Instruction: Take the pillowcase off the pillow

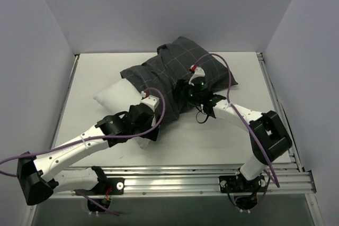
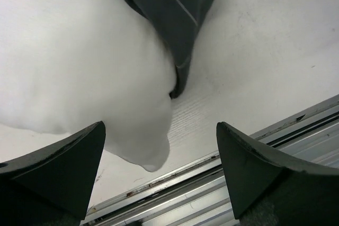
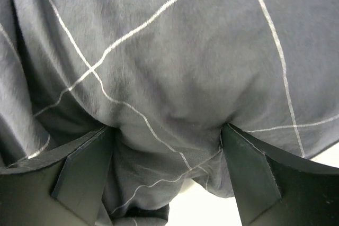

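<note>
The dark checked pillowcase [image 1: 180,70] covers the far right part of the white pillow [image 1: 114,96], whose near left end is bare. My left gripper [image 1: 150,133] is open over the pillow's near corner. In the left wrist view the white corner [image 2: 143,146] hangs between my wide-spread fingers [image 2: 79,157], with the pillowcase hem [image 2: 175,19] beyond it. My right gripper [image 1: 184,93] is open and pressed into the pillowcase's near edge. In the right wrist view a bulge of checked cloth [image 3: 169,93] sits between the fingers [image 3: 249,173], which stand wide apart and are not closed on it.
An aluminium rail [image 1: 212,179] runs along the table's near edge and also shows in the left wrist view [image 2: 249,146]. White walls enclose the table on the left, back and right. Purple cables loop over both arms [image 1: 233,86].
</note>
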### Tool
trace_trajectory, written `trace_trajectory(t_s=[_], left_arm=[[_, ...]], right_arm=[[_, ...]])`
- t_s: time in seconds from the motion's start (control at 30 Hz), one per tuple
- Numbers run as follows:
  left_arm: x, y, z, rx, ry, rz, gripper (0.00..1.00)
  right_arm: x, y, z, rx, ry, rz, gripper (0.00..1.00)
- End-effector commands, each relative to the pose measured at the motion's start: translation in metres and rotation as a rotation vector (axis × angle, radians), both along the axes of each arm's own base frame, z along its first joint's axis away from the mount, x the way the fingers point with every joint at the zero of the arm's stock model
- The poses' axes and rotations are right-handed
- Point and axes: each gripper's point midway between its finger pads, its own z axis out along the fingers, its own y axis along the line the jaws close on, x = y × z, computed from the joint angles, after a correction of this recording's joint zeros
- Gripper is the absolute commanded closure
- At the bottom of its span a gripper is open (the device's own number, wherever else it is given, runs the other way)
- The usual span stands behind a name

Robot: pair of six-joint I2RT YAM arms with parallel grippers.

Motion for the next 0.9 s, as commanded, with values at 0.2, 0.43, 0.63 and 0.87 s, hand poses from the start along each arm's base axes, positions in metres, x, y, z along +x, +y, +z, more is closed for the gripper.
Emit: trace_trajectory(t_s=[0.2,0.43,0.63,0.87], left_arm=[[0.026,0.022,-0.001,0.239,-0.146,0.204,0.06],[0.046,0.019,-0.002,0.306,-0.227,0.215,0.05],[0.051,0.011,-0.037,0.305,-0.127,0.183,0.07],[0.054,0.008,-0.06,0.237,-0.025,0.188,0.68]], right_arm=[[0.021,0.001,0.015,-0.009,-0.055,-0.008,0.23],[0.01,0.0,0.017,0.009,-0.048,0.013,0.22],[-0.003,-0.002,0.019,0.042,-0.038,0.024,0.22],[-0.033,-0.003,0.023,0.146,-0.006,0.087,0.2]])
